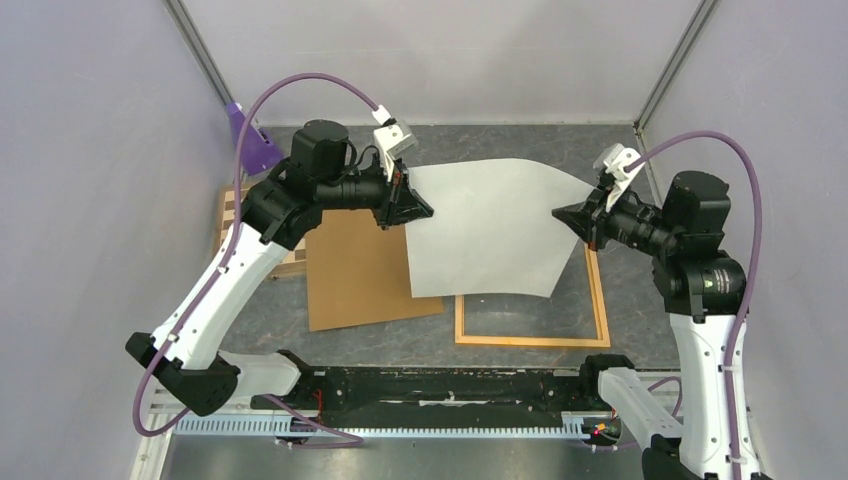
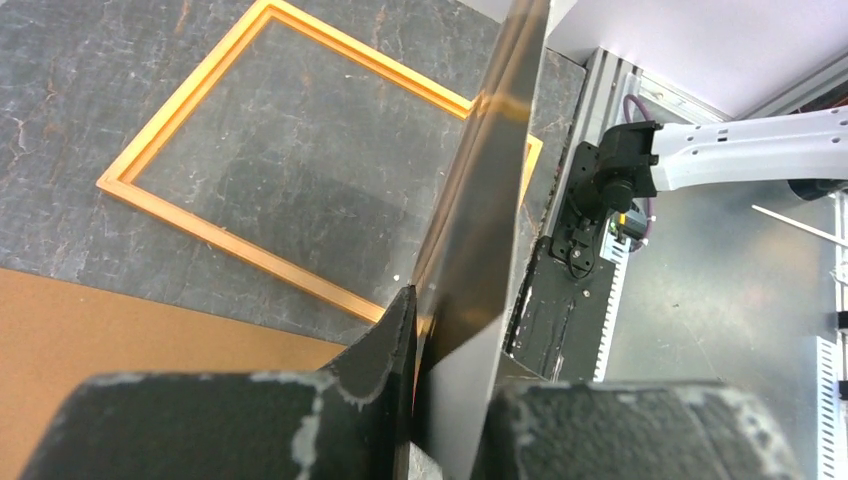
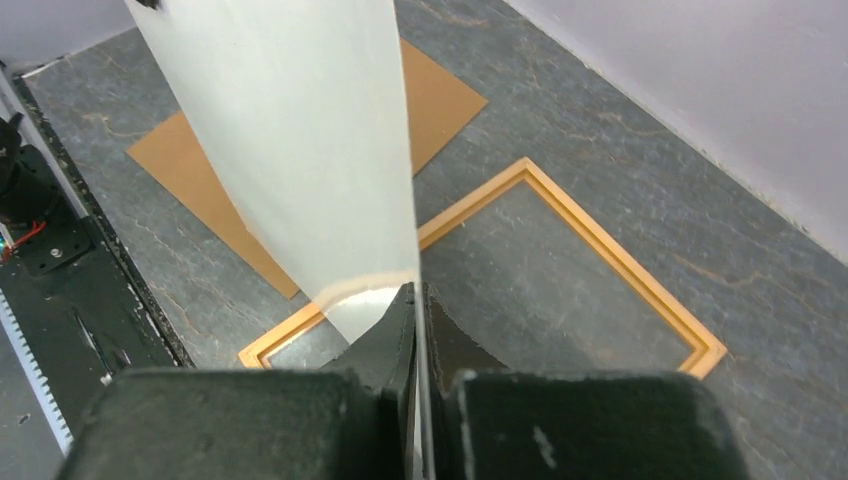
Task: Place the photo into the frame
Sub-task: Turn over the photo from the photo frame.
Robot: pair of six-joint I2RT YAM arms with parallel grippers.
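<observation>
Holding the photo (image 1: 490, 225) white side up, your left gripper (image 1: 418, 213) and right gripper (image 1: 560, 216) are clamped on its opposite edges; lower it level, squaring corners over the frame (image 1: 530, 341).

Photo (image 1: 490, 225) aloft above frame (image 1: 530, 341), backing board (image 1: 360, 275) left of both

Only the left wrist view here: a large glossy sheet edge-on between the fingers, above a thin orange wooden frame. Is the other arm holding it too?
Observer: Yes. In the top view the right gripper pinches the large rectangular photo at its opposite edge, and the left gripper holds this one.
Operator: Which face is up?
Observer: Its plain white back.
Operator: Anything left of the flat brown board?
Observer: A brown-and-white chessboard, only partly in sight.
</observation>
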